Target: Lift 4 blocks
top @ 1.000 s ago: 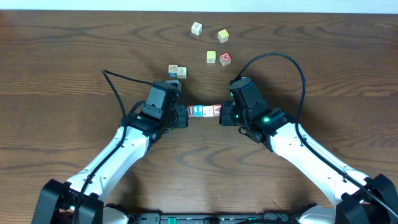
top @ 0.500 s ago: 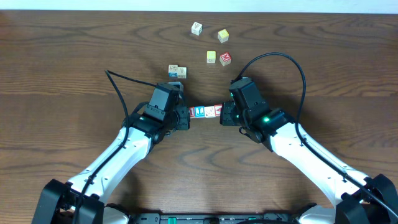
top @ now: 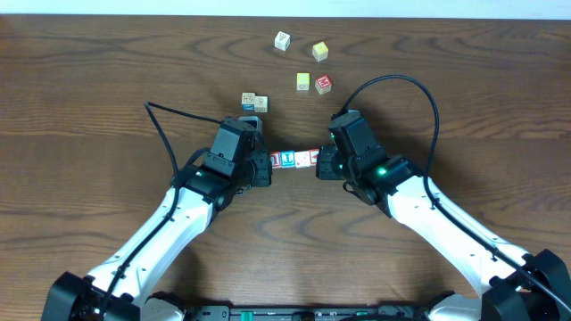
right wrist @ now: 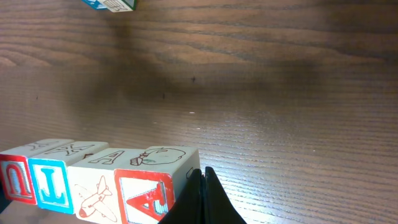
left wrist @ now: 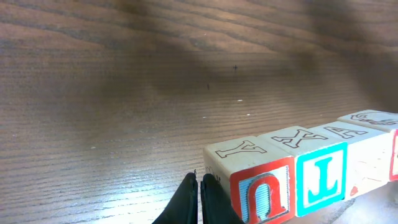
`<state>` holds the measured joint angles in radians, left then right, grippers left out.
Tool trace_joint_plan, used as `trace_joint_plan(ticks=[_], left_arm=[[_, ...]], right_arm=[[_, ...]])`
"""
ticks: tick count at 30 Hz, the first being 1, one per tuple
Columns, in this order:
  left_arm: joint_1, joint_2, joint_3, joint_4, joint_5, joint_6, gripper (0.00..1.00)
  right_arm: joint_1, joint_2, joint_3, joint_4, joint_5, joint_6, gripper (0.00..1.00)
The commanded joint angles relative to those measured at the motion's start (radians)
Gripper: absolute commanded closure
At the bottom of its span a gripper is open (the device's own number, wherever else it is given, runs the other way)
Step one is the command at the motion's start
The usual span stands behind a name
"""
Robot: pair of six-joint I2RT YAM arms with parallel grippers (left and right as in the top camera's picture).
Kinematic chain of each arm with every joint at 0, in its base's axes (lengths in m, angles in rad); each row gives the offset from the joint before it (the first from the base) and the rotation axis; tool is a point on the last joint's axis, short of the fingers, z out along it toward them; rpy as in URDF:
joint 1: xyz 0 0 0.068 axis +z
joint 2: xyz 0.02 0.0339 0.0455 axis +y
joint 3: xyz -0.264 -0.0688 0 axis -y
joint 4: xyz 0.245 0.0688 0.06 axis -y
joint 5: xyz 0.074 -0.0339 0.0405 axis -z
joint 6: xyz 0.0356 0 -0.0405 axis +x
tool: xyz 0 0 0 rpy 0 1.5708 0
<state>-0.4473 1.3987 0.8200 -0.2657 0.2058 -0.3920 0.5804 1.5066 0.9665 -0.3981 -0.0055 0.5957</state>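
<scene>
Overhead view: the four blocks (top: 293,160) are held in one tight row above the wooden table (top: 89,107), so everything here is placed off that row. At its left end is the left gripper (top: 268,167), jaws pressed together on nothing, tip butted against the red U block (left wrist: 261,190). Next along are the blue block (left wrist: 320,176), the white block (right wrist: 93,194) with a plane drawing, and the red A-looking block (right wrist: 144,194). At the row's right end is the right gripper (right wrist: 202,179), jaws also closed tight, tip against that cube.

Looks like a squeeze lift. Both arms would need to push inward evenly through the cubes' centres and rise at the same pace, or the row probably buckles mid-way. Smooth painted wood, square edges and flat faces, so they mate well but likely slide easily. The row is off the table already.
</scene>
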Motion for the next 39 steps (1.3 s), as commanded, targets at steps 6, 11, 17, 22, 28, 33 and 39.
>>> trace_joint_plan(ticks=[6, 11, 17, 22, 28, 33, 39], left_arm=[[-0.075, -0.022, 0.071, 0.035, 0.220, 0.013, 0.93], [-0.075, -0.022, 0.071, 0.035, 0.220, 0.013, 0.93], [-0.075, -0.023, 0.071, 0.035, 0.220, 0.013, 0.93], [-0.075, -0.023, 0.073, 0.034, 0.220, 0.013, 0.93], [-0.075, -0.023, 0.085, 0.034, 0.220, 0.013, 0.93], [-0.075, -0.023, 0.086, 0.020, 0.219, 0.017, 0.93], [-0.075, -0.023, 0.086, 0.008, 0.205, 0.018, 0.93]], right_arm=[[0.085, -0.011, 0.032, 0.039, -0.254, 0.005, 0.99], [0.085, -0.011, 0.032, 0.039, -0.254, 0.002, 0.99], [0.085, -0.011, 0.032, 0.039, -0.254, 0.002, 0.99], [0.085, -0.011, 0.035, 0.039, -0.254, 0.002, 0.99], [0.085, -0.011, 0.036, 0.039, -0.254, 0.002, 0.99], [0.085, -0.011, 0.036, 0.039, -0.254, 0.002, 0.99], [0.085, -0.011, 0.036, 0.039, -0.254, 0.002, 0.99]])
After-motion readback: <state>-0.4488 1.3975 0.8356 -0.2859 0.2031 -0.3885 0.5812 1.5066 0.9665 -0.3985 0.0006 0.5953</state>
